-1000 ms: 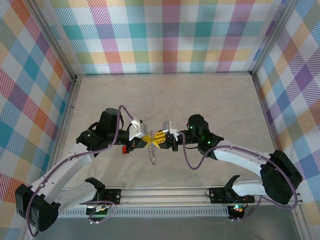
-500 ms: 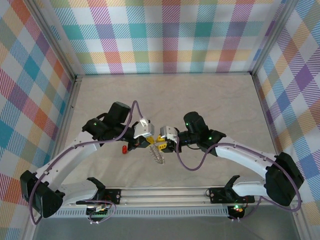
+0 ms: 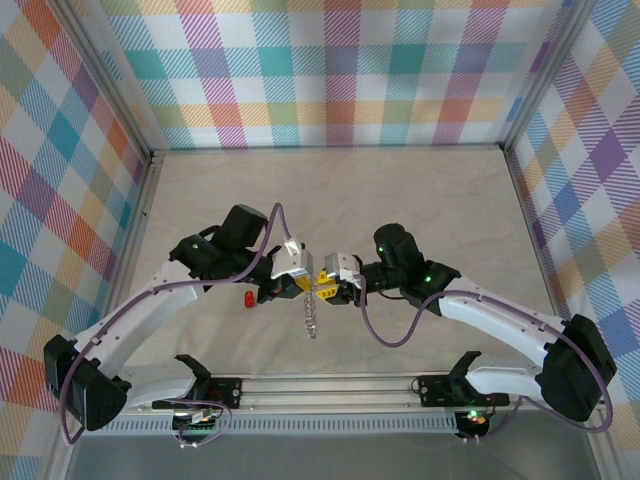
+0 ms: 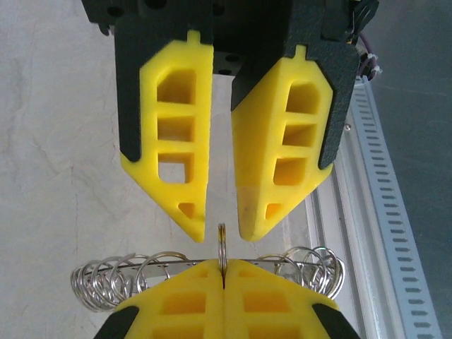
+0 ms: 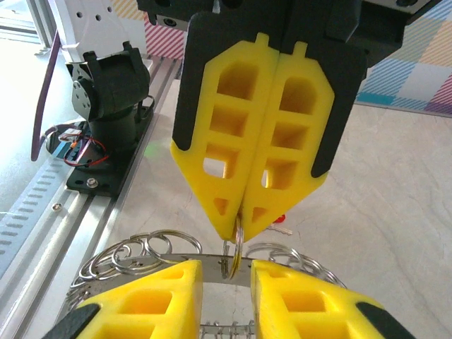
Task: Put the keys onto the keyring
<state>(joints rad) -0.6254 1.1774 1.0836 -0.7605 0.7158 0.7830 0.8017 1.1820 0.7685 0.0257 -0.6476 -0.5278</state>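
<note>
The keyring (image 3: 312, 318), a silvery band fringed with many small rings, hangs between my two grippers above the table. My left gripper (image 5: 240, 224) is shut on one small ring (image 5: 236, 248) of it, which stands edge-on. In the left wrist view my right gripper (image 4: 222, 232) is open, its yellow tips on either side of that ring's top edge (image 4: 222, 240) without touching it. The left gripper (image 4: 223, 267) is clamped just below. The red-headed key (image 3: 249, 299) lies on the table left of the grippers, and it peeks out behind the left fingers (image 5: 280, 218).
An aluminium rail (image 3: 320, 385) runs along the near edge below the hanging ring and is at the right of the left wrist view (image 4: 381, 212). The left arm's black base (image 5: 106, 120) stands on it. Plaid walls enclose the beige table (image 3: 400, 200).
Both grippers shifted slightly right. The keyring swung out slanted half a second ago and now hangs straight down.
</note>
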